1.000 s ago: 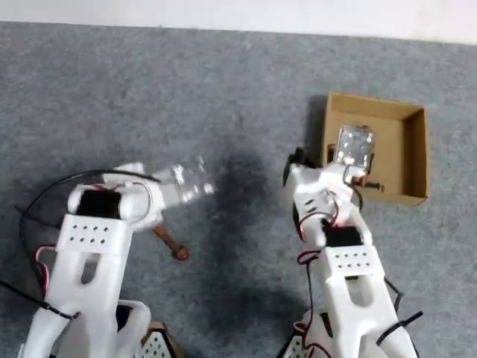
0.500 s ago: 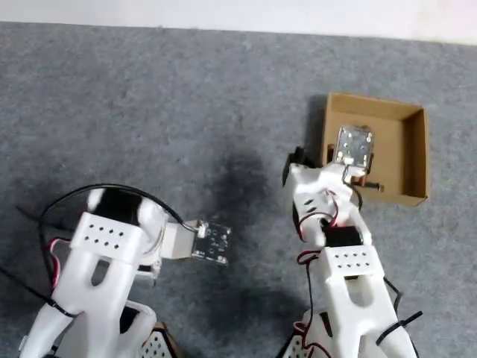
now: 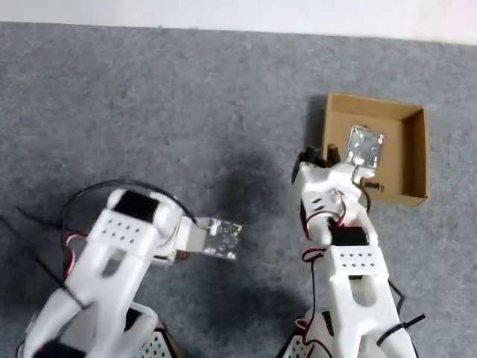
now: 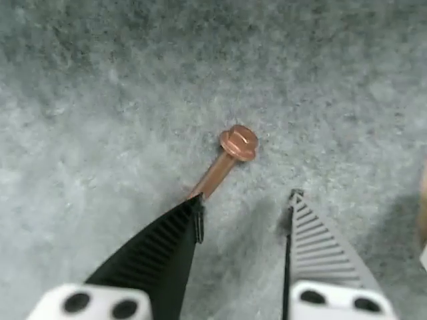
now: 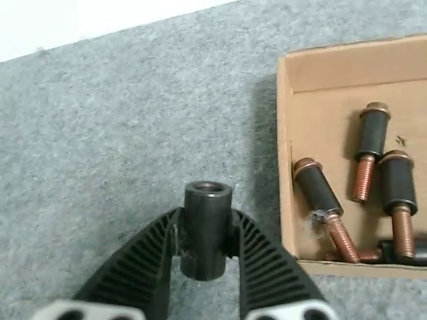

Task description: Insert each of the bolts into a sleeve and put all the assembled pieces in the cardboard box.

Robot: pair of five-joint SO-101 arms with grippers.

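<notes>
Table [image 3: 186, 97]: grey and matted; it carries everything.
Box [image 3: 373, 102]: in the far-right part of the table, near the right edge, open on top.
Right fingers [image 5: 147, 260]: closed on a sleeve [image 5: 207, 197], held upright with its bore empty. It hangs over the table just outside the box wall that faces the table's middle.
Left fingers [image 4: 160, 253]: spread wide and holding nothing, low over the near-left part of the table. One tip is at the bolt's shank end.
Pieces [image 5: 320, 190]: three bolts in sleeves lie in the box. A fourth looks to be at its near wall, partly cut off.
Bolt [image 4: 223, 163]: flat on the table, bare, with its head pointing away from the fingers.
Done: most of the job, judging by the filled box.
Left: grip this bolt, seat it in the held sleeve, and drop the pair in the box. Whether more loose parts remain, I cannot tell.
</notes>
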